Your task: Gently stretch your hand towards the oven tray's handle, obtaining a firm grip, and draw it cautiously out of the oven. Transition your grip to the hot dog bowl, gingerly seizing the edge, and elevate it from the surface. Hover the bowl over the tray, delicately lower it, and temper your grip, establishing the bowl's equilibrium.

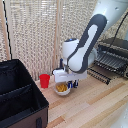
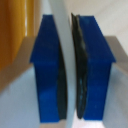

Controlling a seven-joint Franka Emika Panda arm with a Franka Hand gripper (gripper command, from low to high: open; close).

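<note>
While its blue fingers (image 2: 50,70) pinch the white rim between them, the gripper (image 1: 68,80) holds the hot dog bowl (image 1: 62,89) on the wooden table (image 1: 95,107), beside a red cup (image 1: 45,80); the oven tray (image 1: 107,62) juts from the oven (image 1: 117,50).

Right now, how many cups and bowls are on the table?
2. A red cup stands beside the black case. The white bowl sits just to the cup's right in the exterior view, under the gripper. The arm may hide others.
</note>
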